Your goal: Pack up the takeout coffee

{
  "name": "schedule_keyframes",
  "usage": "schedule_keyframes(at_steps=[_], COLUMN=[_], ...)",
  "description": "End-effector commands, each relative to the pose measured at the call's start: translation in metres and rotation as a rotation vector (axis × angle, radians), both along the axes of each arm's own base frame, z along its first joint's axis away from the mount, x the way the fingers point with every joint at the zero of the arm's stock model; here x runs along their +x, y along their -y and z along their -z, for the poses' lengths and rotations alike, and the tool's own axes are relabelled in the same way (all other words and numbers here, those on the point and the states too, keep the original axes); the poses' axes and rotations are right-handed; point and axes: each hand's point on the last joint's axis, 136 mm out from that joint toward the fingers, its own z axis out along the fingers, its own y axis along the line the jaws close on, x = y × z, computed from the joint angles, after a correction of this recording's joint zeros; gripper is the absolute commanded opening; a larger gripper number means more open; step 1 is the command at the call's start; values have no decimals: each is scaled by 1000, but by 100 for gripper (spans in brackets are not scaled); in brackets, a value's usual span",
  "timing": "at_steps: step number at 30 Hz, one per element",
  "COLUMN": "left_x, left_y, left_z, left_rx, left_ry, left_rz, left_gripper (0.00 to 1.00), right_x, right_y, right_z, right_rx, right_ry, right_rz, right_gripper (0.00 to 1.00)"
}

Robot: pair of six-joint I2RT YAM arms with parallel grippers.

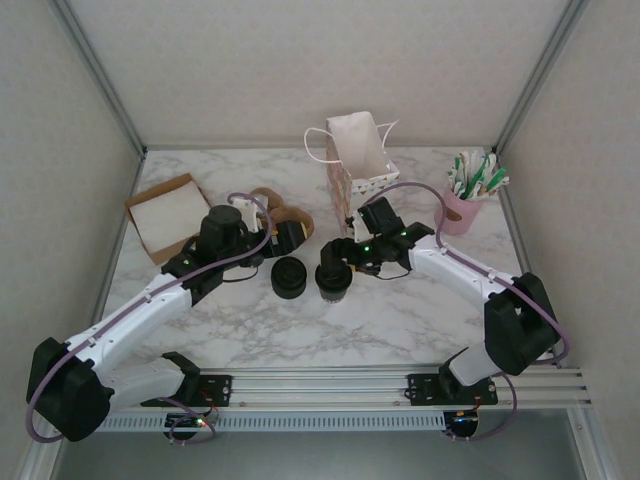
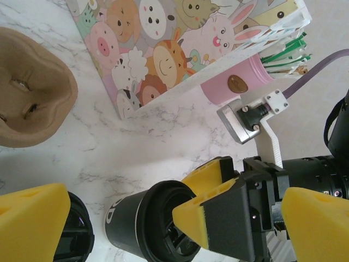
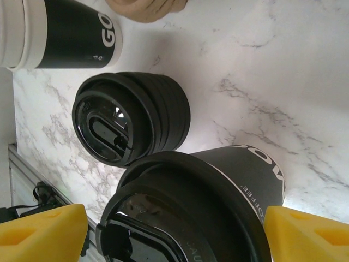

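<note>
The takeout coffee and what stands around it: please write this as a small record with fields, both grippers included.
takeout coffee: upright on the marble table, lid on
right gripper: open, one finger on each side of the coffee
pile of lids: beside the coffee
stack of cups: beyond the lids
left gripper: open, holding nothing

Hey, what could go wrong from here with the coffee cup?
The right gripper stands open around the lidded cup; a hard squeeze might dent its paper wall or pop the lid. The pile of lids sits close beside it, so a finger could knock it. The paper bag looks light and may tip when loaded.
</note>
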Motion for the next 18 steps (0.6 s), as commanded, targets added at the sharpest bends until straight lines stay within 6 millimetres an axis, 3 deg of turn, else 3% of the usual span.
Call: schedule_keyframes(at_steps=[1,13,18], left_x=[0,5,5], left_y=[-1,0,-1], left_z=[-3,-2,-5], left_rx=[-11,-17,-21], left_ry=[20,18,28], left_rz=[15,21,16], left_gripper=[100,100,100], right_x=[-5,-21,-20], right_y=[-11,-28,-11], right_z=[-1,-5,-5], right_rx=[19,35,-57], right_ry=[-17,-21,18], right_rz=[-20,-70,-38], right_gripper=[84,85,85])
